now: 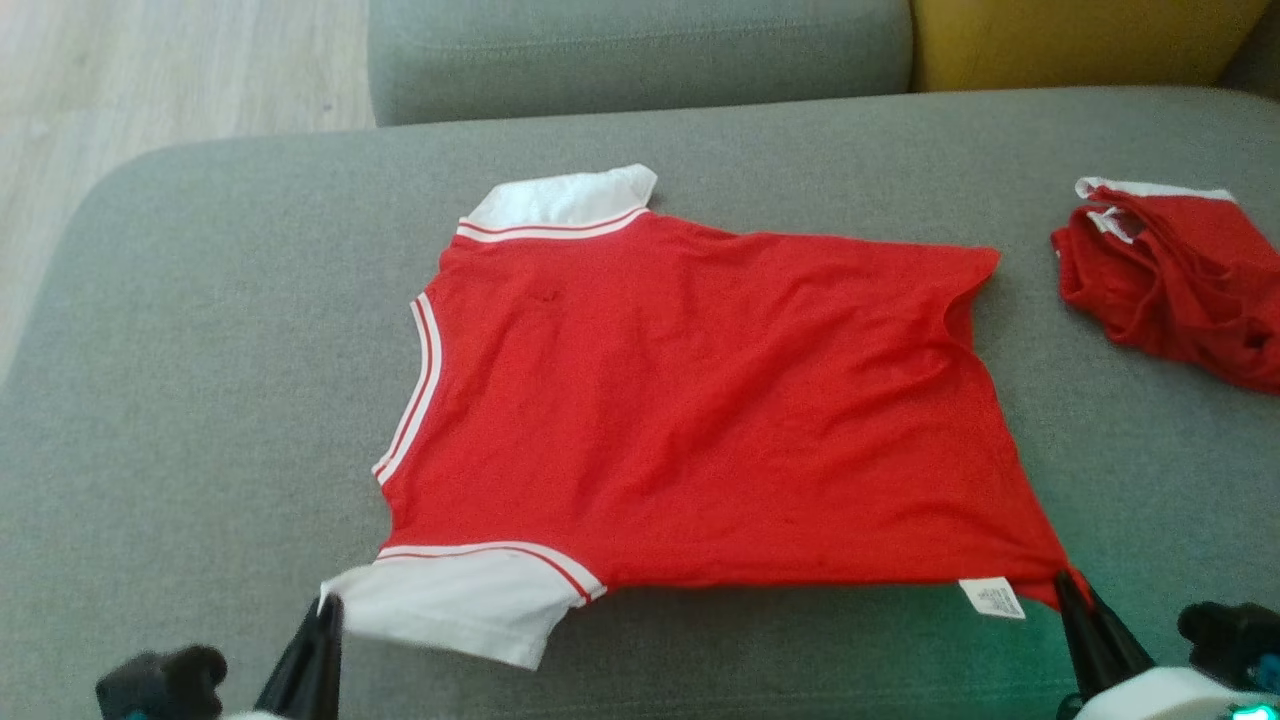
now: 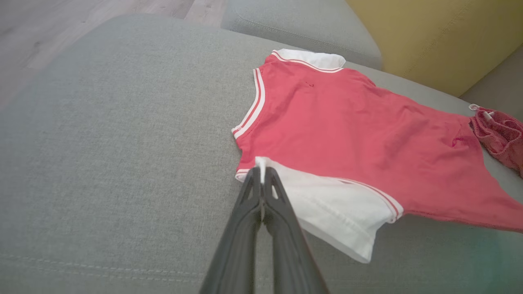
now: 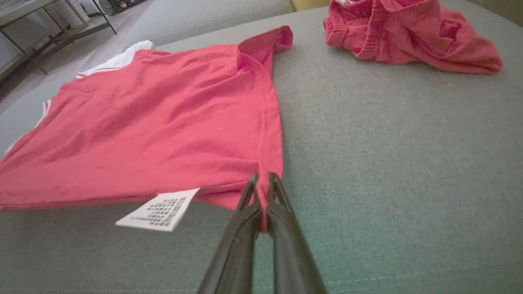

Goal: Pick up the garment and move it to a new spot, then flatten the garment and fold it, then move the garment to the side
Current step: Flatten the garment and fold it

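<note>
Cloth was caught in both pincers. The garment [image 1: 690, 400], a red shirt with white sleeves and striped trim, lay spread mostly flat across the middle of the grey sofa seat [image 1: 200, 400], its neck opening toward the robot's left and its hem toward the right.

The left gripper [image 1: 328, 605] was clamped on the outer corner of the near white sleeve [image 1: 460, 600]. In the left wrist view its 2 dark fingers [image 2: 282, 204] met at the tips with a sliver of white cloth between them. The right gripper [image 1: 1066, 585] was clamped on the near hem corner of the garment, and the right wrist view showed a fold of red fabric pinched between its fingers [image 3: 286, 212].

The near edge between the 2 grips ran fairly straight and cast a shadow on the seat. A white care label [image 1: 992, 597] hung from that edge, just beside the right gripper. The far hem corner curled up a little.

A second red garment [image 1: 1180, 285] sat crumpled on the seat to the right, apart from the shirt. Beyond the seat were a yellow cushion [image 1: 1080, 40] and, at the left, pale wooden floor [image 1: 150, 70].
</note>
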